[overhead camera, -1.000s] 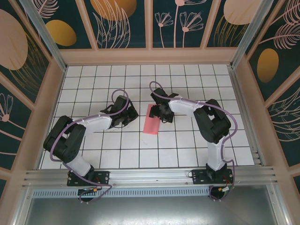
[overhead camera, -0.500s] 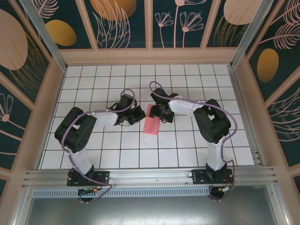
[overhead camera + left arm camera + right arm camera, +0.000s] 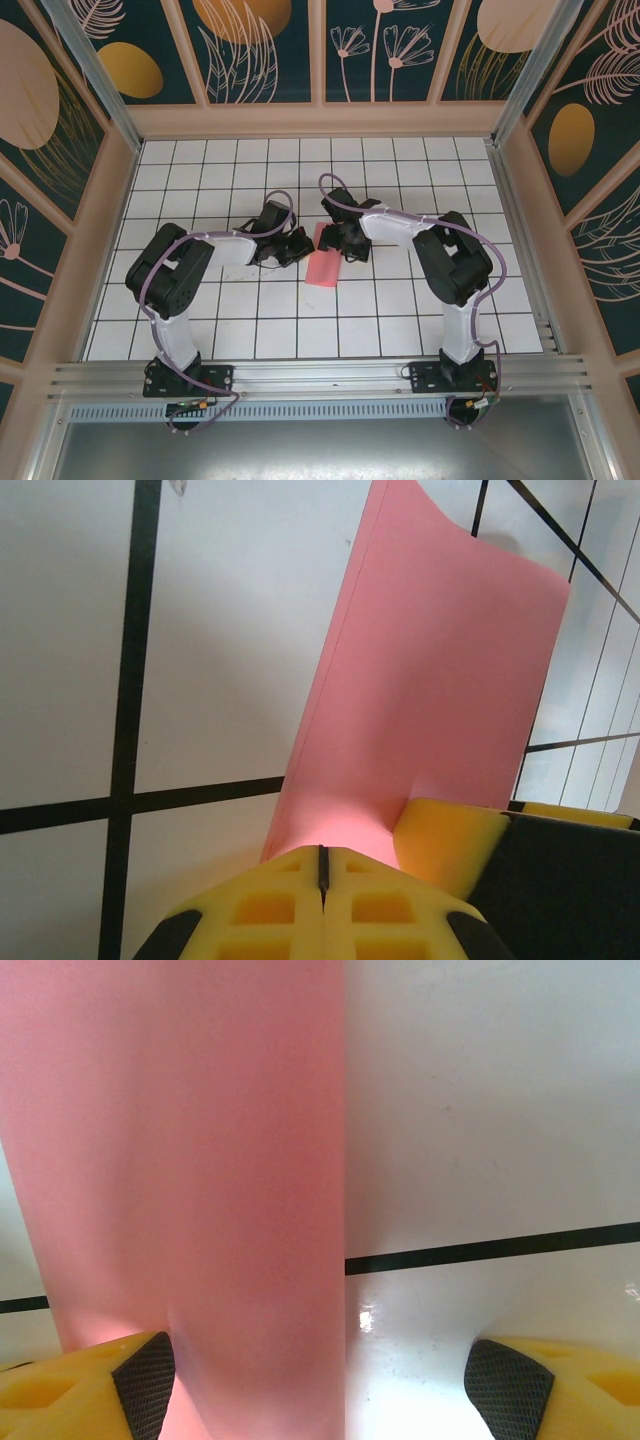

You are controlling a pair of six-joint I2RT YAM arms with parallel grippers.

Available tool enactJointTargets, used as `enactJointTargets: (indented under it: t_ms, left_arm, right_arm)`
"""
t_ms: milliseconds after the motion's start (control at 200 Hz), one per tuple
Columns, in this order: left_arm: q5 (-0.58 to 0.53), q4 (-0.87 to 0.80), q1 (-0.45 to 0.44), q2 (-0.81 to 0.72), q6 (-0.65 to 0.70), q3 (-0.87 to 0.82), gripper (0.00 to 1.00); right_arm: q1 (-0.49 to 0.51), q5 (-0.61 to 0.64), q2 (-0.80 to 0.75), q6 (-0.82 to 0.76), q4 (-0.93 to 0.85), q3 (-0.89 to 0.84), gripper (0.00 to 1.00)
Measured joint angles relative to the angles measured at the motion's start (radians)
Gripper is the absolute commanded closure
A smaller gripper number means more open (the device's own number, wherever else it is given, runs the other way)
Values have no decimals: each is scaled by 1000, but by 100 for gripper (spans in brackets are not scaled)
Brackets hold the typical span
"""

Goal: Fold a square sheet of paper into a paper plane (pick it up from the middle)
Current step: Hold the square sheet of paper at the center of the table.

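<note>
One folded pink paper; left gripper pressed together, right gripper spread apart.

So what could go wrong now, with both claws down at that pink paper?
The shut left gripper sits at the paper's left side; pushing could drag or crumple it. Its far edge curls up, so the fold might spring open. The open right gripper sits very close; they could bump.

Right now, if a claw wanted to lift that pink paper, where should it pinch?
Probably the free end of the pink paper, nearest the front edge of the table. The folded strip lies flat, so come in low from that end and slide one finger under; in the left wrist view the far end looks slightly lifted.
</note>
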Motion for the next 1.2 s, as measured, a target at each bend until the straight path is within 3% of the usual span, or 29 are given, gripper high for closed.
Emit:
enactJointTargets:
  t_ms: [976,1136,1201]
  left_arm:
    - [-25,-51,-11,39,53,43,100]
    - [-28,-51,-13,39,56,43,100]
    - [-27,-51,-13,39,56,43,100]
  right_arm:
    - [-2,-10,-19,0,-5,11,14]
    - [-27,-45,-83,0,76,-63,14]
    - [-55,-61,-134,0,127,-126,20]
